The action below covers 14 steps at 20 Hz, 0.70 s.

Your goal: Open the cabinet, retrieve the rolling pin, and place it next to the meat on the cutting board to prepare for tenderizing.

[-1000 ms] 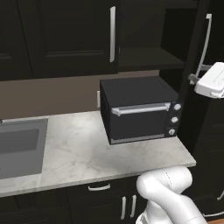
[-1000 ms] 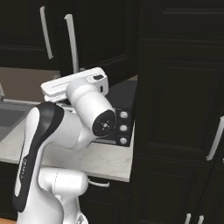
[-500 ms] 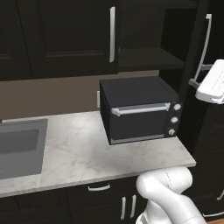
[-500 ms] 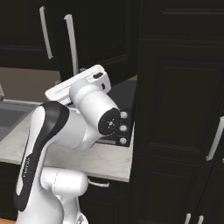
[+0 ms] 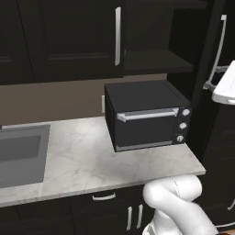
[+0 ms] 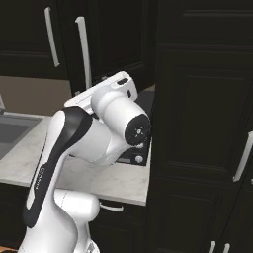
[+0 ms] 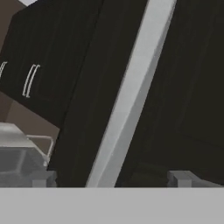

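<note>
The gripper (image 7: 109, 178) stands spread wide, its fingertips (image 7: 41, 178) flanking the cabinet's (image 7: 183, 87) long silver handle (image 7: 131, 96), which runs from six toward one o'clock, with clearance on either side.

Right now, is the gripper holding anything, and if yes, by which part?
Nothing is held. The gripper is open, its fingertips apart on either side of the cabinet's silver bar handle, not closed on it.
</note>
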Available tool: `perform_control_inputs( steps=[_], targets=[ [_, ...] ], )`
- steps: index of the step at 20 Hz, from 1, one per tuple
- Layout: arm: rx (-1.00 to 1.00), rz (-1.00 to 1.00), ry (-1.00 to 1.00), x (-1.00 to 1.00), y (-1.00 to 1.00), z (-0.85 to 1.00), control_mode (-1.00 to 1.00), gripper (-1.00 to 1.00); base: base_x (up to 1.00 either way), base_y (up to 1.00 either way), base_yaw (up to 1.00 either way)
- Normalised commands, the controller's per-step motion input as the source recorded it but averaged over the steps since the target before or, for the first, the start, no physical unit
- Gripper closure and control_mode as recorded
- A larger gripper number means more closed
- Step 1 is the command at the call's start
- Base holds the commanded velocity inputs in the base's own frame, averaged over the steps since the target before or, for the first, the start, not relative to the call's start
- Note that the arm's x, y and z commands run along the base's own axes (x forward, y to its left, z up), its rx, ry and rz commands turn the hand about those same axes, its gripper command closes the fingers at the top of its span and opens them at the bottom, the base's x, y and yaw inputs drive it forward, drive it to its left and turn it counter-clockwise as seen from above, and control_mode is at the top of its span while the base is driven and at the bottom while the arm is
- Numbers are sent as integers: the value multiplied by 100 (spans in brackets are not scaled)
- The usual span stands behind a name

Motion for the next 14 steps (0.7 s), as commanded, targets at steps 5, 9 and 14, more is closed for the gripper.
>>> perform_control_inputs(
  steps=[5,9,14],
  targets=[
    [0,0,4,28,-19,0,-100,-100,0,0,0],
    [-6,-5,-16,-88,-4,1,-100,-100,0,0,0],
    [-12,-9,-18,-100,13,0,-100,-100,0,0,0]
  ],
)
